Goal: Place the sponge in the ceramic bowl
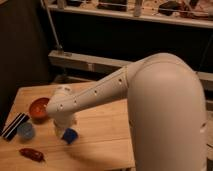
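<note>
The sponge (69, 135), a small dark blue block, lies on the wooden table (107, 135) near its front middle. My gripper (62, 129) hangs straight down at the sponge's left side, its tips still well above the sponge. The white arm reaches in from the right and hides much of the wrist. The ceramic bowl (38, 107), round and reddish-orange, sits to the upper left of the gripper, a short way off, with nothing in it that I can see.
A light blue cup (26, 131) stands left of the sponge. A dark striped flat object (14, 125) lies at the table's left edge. A dark red elongated object (32, 154) lies near the front left corner. A shelf rail runs behind the table.
</note>
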`<action>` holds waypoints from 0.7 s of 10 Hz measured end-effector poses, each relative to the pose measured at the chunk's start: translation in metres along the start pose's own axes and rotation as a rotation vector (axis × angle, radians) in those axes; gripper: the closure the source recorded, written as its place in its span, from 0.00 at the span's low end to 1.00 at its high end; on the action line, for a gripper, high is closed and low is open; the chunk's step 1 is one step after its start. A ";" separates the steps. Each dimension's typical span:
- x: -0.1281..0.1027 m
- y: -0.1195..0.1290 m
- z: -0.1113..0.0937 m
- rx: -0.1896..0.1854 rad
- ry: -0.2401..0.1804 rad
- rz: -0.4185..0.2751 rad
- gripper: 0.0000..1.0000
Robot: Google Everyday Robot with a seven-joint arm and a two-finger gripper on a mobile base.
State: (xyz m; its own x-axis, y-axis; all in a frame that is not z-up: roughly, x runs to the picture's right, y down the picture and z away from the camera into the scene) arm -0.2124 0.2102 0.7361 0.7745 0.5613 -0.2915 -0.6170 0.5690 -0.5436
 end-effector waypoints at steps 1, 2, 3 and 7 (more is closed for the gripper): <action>0.000 -0.002 0.011 0.022 0.021 -0.031 0.35; -0.001 -0.005 0.020 0.047 0.039 -0.050 0.35; -0.001 -0.008 0.027 0.067 0.055 -0.056 0.35; -0.003 -0.006 0.046 0.078 0.093 -0.042 0.35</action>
State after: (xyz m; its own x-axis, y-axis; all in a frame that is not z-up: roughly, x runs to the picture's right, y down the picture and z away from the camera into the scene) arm -0.2176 0.2334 0.7764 0.8073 0.4801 -0.3432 -0.5899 0.6377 -0.4954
